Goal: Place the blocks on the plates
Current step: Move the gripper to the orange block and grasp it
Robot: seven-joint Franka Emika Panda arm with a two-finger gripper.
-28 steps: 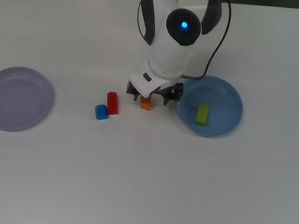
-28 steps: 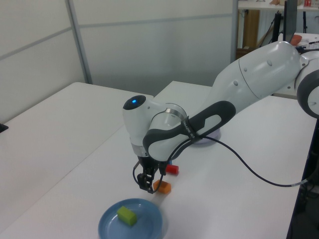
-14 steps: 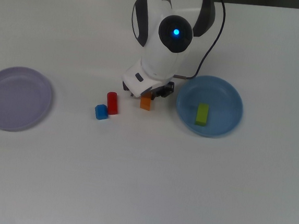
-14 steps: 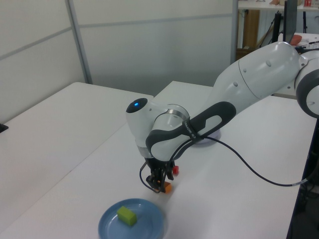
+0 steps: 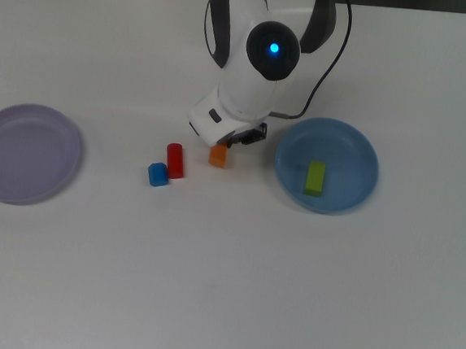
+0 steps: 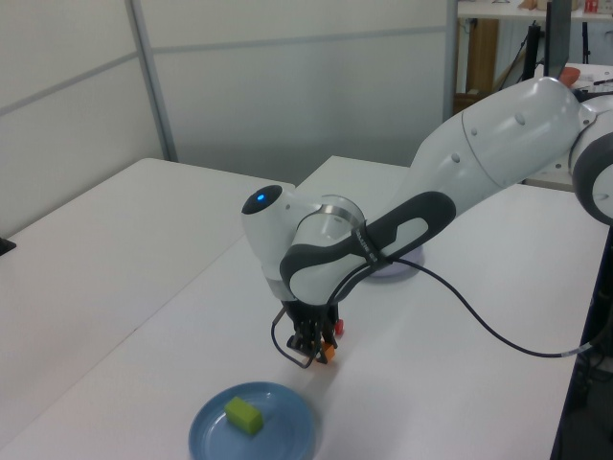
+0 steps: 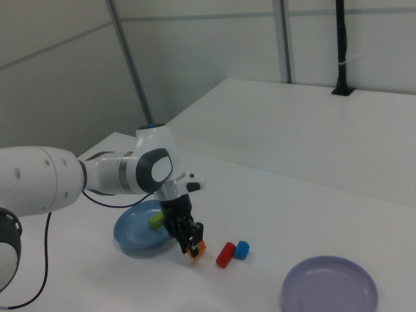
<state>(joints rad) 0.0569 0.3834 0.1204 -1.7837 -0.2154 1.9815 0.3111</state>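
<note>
Gripping the orange block [image 5: 217,156], the gripper [image 7: 190,245] has its fingers clamped on it just above the white table [image 5: 224,272], between the red block [image 5: 175,160] and the blue plate [image 5: 354,193]. Running across the top view from its left: lavender plate [image 5: 26,154], blue block [image 5: 158,174], red block lying on its side, orange block, then the blue plate carrying the lime-green block [image 5: 315,178], its long axis up-down. The arm's wrist hides the fingers there.
</note>
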